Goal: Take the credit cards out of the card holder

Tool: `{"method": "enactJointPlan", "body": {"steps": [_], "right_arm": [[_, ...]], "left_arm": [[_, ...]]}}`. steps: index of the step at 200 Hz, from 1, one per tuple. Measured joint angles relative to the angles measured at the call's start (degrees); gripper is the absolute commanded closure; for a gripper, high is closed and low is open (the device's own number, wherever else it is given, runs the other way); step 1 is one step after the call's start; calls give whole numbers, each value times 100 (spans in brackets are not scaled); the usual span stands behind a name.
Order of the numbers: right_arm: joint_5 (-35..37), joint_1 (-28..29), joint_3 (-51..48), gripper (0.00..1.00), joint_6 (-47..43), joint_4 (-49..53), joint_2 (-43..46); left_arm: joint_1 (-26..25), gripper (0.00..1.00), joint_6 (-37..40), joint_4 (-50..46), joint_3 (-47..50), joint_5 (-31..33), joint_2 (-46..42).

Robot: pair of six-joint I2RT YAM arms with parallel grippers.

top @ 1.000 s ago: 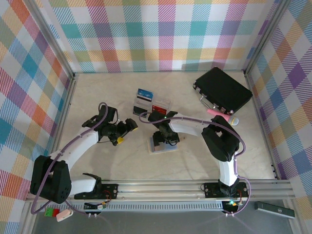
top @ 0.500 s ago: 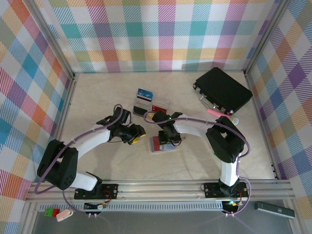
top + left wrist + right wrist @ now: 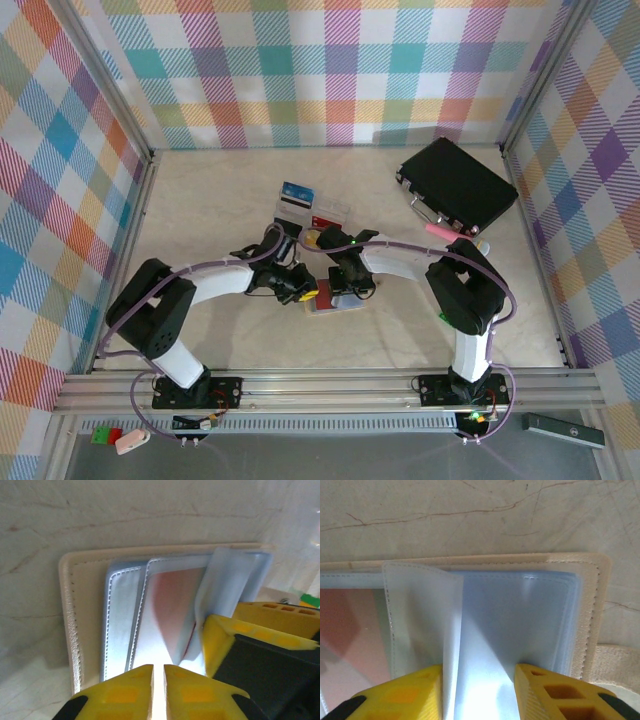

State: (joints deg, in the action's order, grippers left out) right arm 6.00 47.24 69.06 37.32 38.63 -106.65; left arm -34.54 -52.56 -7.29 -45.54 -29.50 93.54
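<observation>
Card holder (image 3: 338,303) lying open and flat on the table (image 3: 200,200), between the two grippers and near the front edge. Left gripper (image 3: 303,291) at its left edge; right gripper (image 3: 352,290) over its right half. Left wrist view: the left gripper's yellow fingers (image 3: 125,690) are pressed almost together, a thin bright slit between them; whether a sleeve edge is caught there cannot be told. A reddish card (image 3: 175,605) sits inside a clear pocket of the card holder (image 3: 90,610). Right wrist view: the right gripper (image 3: 479,672) is spread, its fingers either side of one raised sleeve (image 3: 420,615), which leans on one finger and is not pinched. The card (image 3: 345,625) shows at the left, under plastic.

Judged step: freeing the card from its pocket. To do it well, one gripper should likely pin the soft holder to the table while the other takes the card's exposed edge alone, not the plastic, and draws it along the pocket's open side. Pulling on a sleeve would probably lift the whole holder
</observation>
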Motion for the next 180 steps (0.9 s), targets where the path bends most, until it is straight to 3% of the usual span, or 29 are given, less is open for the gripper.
{"method": "enactJointPlan", "body": {"steps": [77, 128, 180], "right_arm": [[350, 2, -81, 57, -2, 111, 170], [1117, -76, -614, 55, 120, 348, 1025], [1351, -122, -953, 54, 280, 232, 2041]], "left_arm": [[-31, 88, 164, -151, -46, 199, 173], [-31, 85, 398, -363, -190, 208, 190], [-44, 80, 570, -831, -485, 190, 227]]}}
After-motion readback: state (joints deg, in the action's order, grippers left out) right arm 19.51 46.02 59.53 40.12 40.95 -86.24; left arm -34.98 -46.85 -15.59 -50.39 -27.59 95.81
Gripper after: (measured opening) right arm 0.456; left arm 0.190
